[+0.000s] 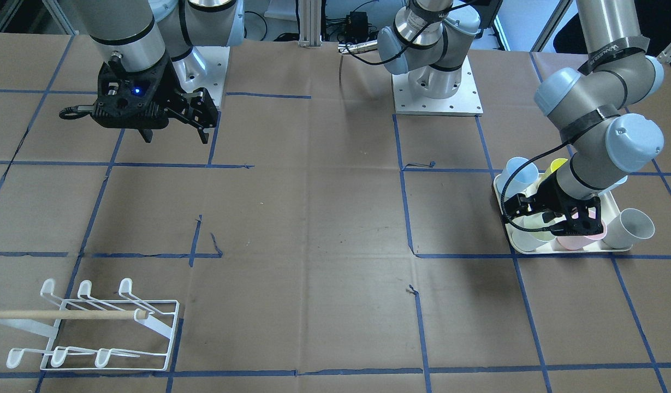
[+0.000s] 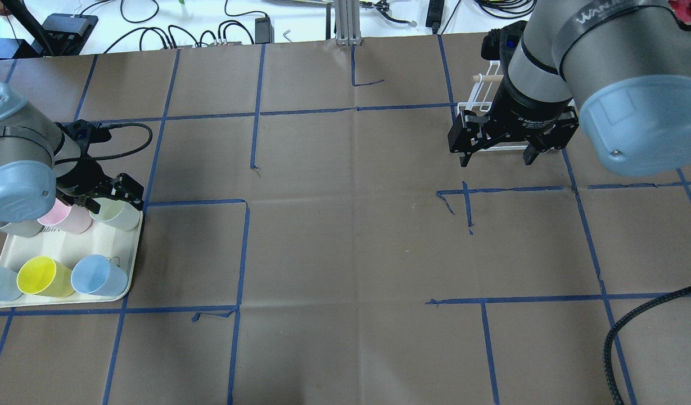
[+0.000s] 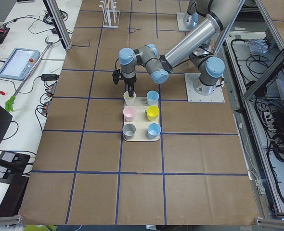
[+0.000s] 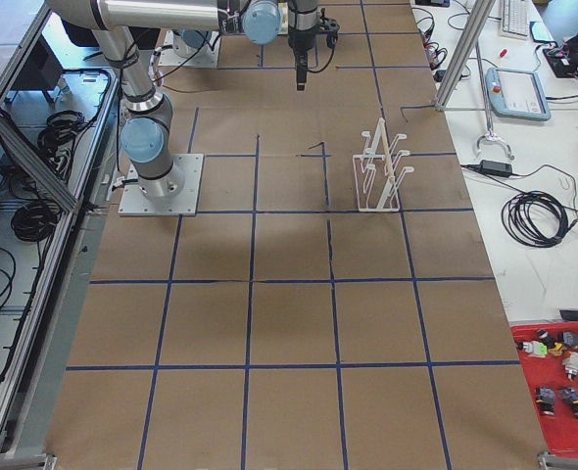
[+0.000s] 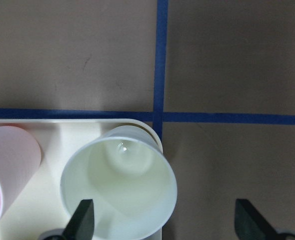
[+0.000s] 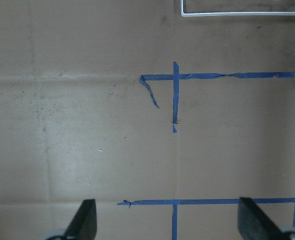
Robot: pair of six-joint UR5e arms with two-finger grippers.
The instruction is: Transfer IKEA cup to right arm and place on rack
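Several pastel IKEA cups lie on a cream tray (image 2: 106,247) at my left. My left gripper (image 5: 165,217) is open and low over the pale green cup (image 5: 120,185) at the tray's corner. One finger sits over the cup's mouth and the other outside its rim, so the cup wall is between them. The same cup (image 2: 119,215) shows under the left gripper (image 2: 106,198) in the overhead view. My right gripper (image 2: 497,160) hangs open and empty above bare table, beside the white wire rack (image 2: 480,104). The rack (image 1: 95,327) stands empty.
Pink (image 2: 64,218), yellow (image 2: 39,275), blue (image 2: 98,275) and grey (image 2: 16,228) cups crowd the tray close to the left gripper. Brown paper with blue tape lines (image 2: 351,225) covers the table between the arms. Cables lie beyond the far edge.
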